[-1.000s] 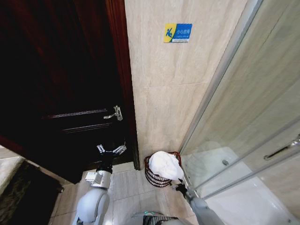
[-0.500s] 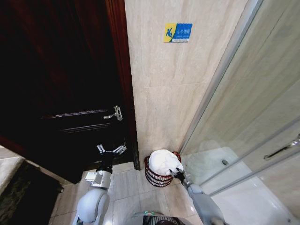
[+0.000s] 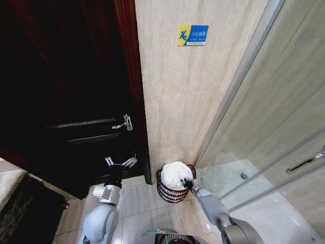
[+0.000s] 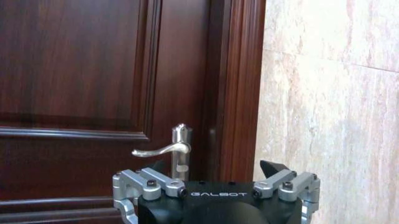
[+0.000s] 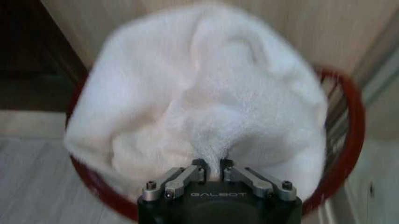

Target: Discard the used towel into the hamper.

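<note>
A white towel (image 3: 175, 174) bulges over the rim of the hamper (image 3: 165, 191), a small round dark red-brown wire basket on the tiled floor against the wall. My right gripper (image 3: 188, 183) is at the hamper's right rim, shut on a fold of the towel (image 5: 199, 107); the red rim (image 5: 349, 140) curves around the cloth. My left gripper (image 3: 121, 162) stands open in front of the dark door, holding nothing, and its fingers (image 4: 128, 186) frame the door handle in the left wrist view.
A dark wooden door (image 3: 66, 101) with a silver lever handle (image 3: 124, 122) is to the left. A beige tiled wall (image 3: 193, 101) carries a blue sign (image 3: 192, 35). A glass shower partition (image 3: 274, 132) runs close on the right of the hamper.
My right gripper has moved forward and left with the towel, so the cloth now sits lower and more inside the hamper. The left arm has not moved.
</note>
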### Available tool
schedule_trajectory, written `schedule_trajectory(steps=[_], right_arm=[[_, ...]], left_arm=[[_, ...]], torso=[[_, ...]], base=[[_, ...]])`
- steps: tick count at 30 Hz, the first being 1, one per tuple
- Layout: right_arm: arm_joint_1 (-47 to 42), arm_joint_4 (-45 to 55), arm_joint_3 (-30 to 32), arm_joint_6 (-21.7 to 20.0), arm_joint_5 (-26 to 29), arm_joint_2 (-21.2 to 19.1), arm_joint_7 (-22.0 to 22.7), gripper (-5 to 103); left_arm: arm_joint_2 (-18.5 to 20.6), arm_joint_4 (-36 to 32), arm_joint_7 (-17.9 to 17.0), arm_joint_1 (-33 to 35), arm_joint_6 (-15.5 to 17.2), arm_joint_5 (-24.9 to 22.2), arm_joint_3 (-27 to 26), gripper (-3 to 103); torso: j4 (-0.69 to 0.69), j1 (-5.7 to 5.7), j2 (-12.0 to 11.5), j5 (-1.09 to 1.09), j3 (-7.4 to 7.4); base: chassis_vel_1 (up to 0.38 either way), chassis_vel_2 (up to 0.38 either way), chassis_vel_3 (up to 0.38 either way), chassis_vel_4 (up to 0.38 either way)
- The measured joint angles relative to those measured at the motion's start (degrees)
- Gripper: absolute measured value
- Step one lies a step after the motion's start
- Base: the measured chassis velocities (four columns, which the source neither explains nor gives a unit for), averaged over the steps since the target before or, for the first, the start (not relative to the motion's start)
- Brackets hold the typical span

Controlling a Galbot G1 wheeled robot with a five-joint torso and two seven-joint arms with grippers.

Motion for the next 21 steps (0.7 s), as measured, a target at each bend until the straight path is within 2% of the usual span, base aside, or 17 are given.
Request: schedule_trajectory(steps=[3,6,7,8,11,13,14,15,16,19,20,21], right_arm=[[-0.4,0.9,-0.3,-1.5,1.2,-0.2,0.1,5],[-1.8,5.0,-1.2,-2.2,3.5,-1.0,-0.1,4],[-3.1,8.4,-2.0,-2.4,5.2,-2.0,-0.4,9],[-3.1,8.4,-2.0,-2.4,5.2,-2.0,-0.4,9],[-7.1,15.4,-3.6,-0.4,7.9,-5.4,-2.1,25],[-8.1,17.0,-3.7,0.2,8.3,-6.0,-2.5,25],[-11.2,22.4,-4.6,0.4,10.3,-7.7,-2.9,36],[-11.2,22.4,-4.6,0.4,10.3,-7.7,-2.9,36],[-13.4,26.6,-5.3,-0.2,12.0,-8.9,-2.6,36],[-20.1,39.5,-6.0,-2.5,15.0,-11.4,-0.2,52],[-20.1,39.5,-6.0,-2.5,15.0,-11.4,-0.2,52],[-22.7,45.0,-5.8,-3.0,15.3,-12.2,1.3,57]], left_arm=[[0.0,0.0,0.0,0.0,0.0,0.0,0.0,100],[0.0,0.0,0.0,0.0,0.0,0.0,0.0,100],[0.0,0.0,0.0,0.0,0.0,0.0,0.0,100],[0.0,0.0,0.0,0.0,0.0,0.0,0.0,100],[0.0,0.0,0.0,0.0,0.0,0.0,0.0,100],[0.0,0.0,0.0,0.0,0.0,0.0,0.0,100],[0.0,0.0,0.0,0.0,0.0,0.0,0.0,100],[0.0,0.0,0.0,0.0,0.0,0.0,0.0,100],[0.0,0.0,0.0,0.0,0.0,0.0,0.0,100],[0.0,0.0,0.0,0.0,0.0,0.0,0.0,100],[0.0,0.0,0.0,0.0,0.0,0.0,0.0,100],[0.0,0.0,0.0,0.0,0.0,0.0,0.0,100]], torso=[[-0.01,0.0,0.0,-0.03,0.0],[0.0,0.0,0.0,-0.01,0.0],[-0.01,0.0,0.0,-0.03,-0.01],[-0.01,0.0,0.0,-0.03,-0.01],[-0.02,0.0,0.0,-0.04,-0.01],[-0.02,0.0,0.0,-0.04,-0.01],[-0.02,0.0,0.0,-0.01,0.0],[-0.02,0.0,0.0,-0.01,0.0],[-0.02,0.0,0.0,-0.02,0.0],[-0.02,-0.01,0.0,-0.01,-0.01],[-0.02,-0.01,0.0,-0.01,-0.01],[-0.01,-0.01,0.0,-0.03,-0.01]], base=[[0.0,0.0,0.0,0.0],[0.0,0.0,0.0,0.0],[0.0,0.0,0.0,0.0],[0.0,0.0,0.0,0.0],[0.0,0.0,0.0,0.0],[0.0,0.0,0.0,0.0],[0.0,0.0,0.0,0.0],[0.0,0.0,0.0,0.0],[0.0,0.0,0.0,0.0],[0.0,0.0,0.0,0.0],[0.0,0.0,0.0,0.0],[0.0,0.0,0.0,0.0]])
